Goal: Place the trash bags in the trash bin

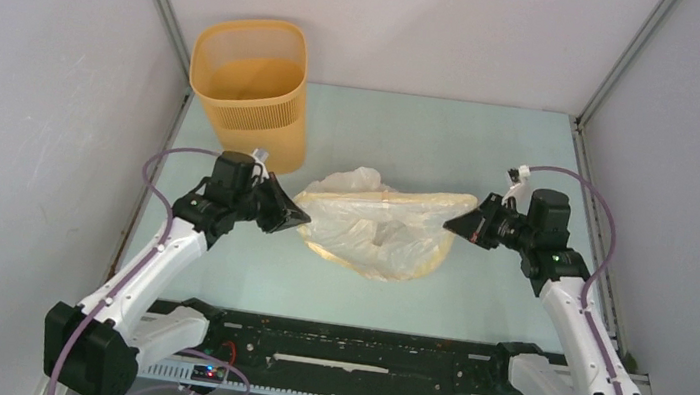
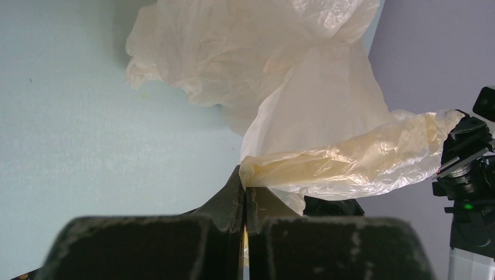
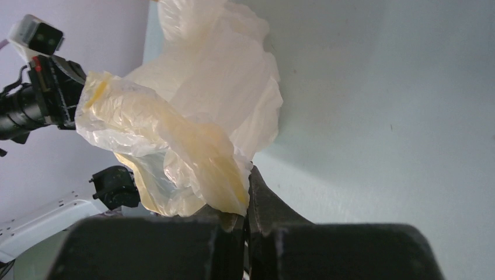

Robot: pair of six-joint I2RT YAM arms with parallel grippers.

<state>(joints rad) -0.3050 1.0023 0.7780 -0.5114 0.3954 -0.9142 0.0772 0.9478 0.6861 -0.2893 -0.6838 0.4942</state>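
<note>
The trash bag, thin, crinkly and pale cream, hangs stretched between my two grippers above the middle of the table, its lower folds sagging to the surface. My left gripper is shut on the bag's left edge. My right gripper is shut on the bag's right edge. The yellow-orange trash bin stands upright at the back left, its mouth open, behind my left gripper and apart from the bag.
Grey enclosure walls close in the table on the left, back and right. A black rail with wiring runs along the near edge between the arm bases.
</note>
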